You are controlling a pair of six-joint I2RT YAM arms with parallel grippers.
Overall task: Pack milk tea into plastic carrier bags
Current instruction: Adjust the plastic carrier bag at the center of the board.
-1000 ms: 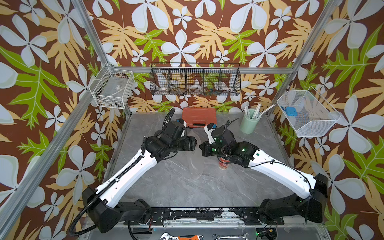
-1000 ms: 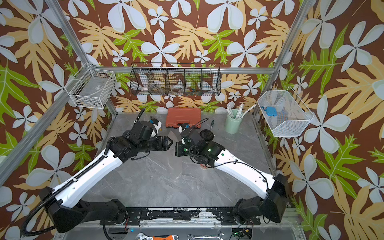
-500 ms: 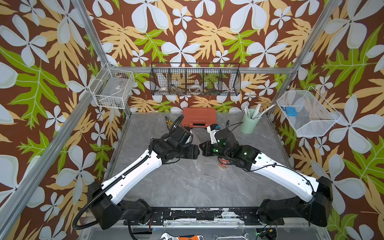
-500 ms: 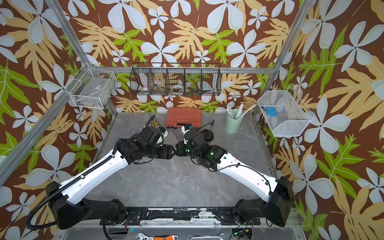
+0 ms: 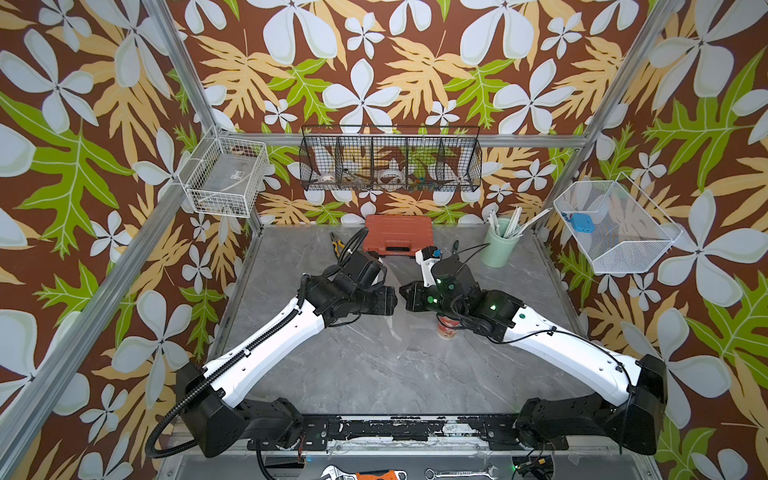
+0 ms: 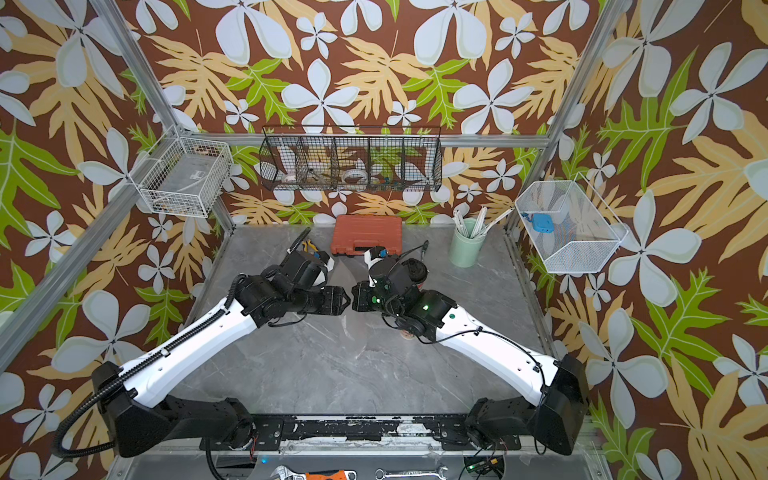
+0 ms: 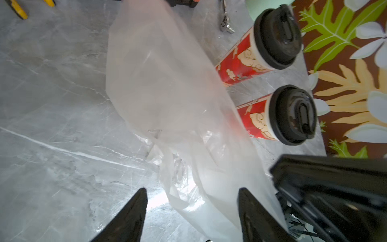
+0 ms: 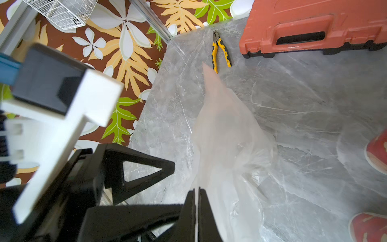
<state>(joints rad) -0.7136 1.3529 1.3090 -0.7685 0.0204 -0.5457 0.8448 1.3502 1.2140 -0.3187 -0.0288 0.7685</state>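
Two milk tea cups, red-and-cream with black lids, stand side by side in the left wrist view; a top view shows one lid behind the right arm. A clear plastic carrier bag hangs over the table, its edge pinched in my shut right gripper. My left gripper is open, and the bag's crumpled top hangs between its fingers without being clamped. Both grippers meet tip to tip at mid-table, left and right. The cups' bases sit just beyond the bag.
An orange tool case lies at the back, with yellow pliers to its left and a pale green cup of straws to its right. A ratchet lies near the cups. Wire baskets hang on the walls.
My left arm has lowered its gripper a little beside the right one at the bag, and its jaws have narrowed slightly. The right gripper has stayed shut on the bag.
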